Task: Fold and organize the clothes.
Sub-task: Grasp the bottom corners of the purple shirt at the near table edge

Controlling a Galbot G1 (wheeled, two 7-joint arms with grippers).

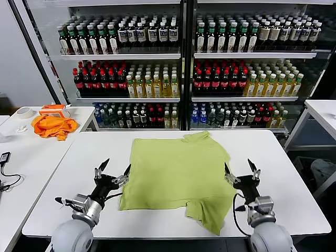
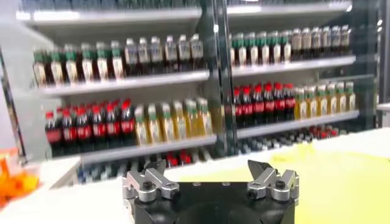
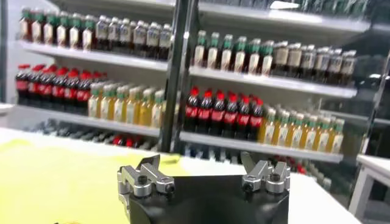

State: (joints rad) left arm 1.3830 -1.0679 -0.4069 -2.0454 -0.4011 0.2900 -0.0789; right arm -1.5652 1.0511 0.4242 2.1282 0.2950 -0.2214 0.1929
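Note:
The lime-green shirt lies spread flat on the white table, collar at the right edge, plain side up; no print shows. One sleeve is folded at its near right corner. My left gripper is open and empty above the table at the shirt's near left edge. My right gripper is open and empty at the shirt's near right edge. The shirt shows as a yellow-green patch in the left wrist view and in the right wrist view. Open fingertips frame each wrist view.
A bright orange cloth lies on a side table at the far left with a tape roll and an orange box. Shelves of bottles stand behind the table. Another white table is at the right.

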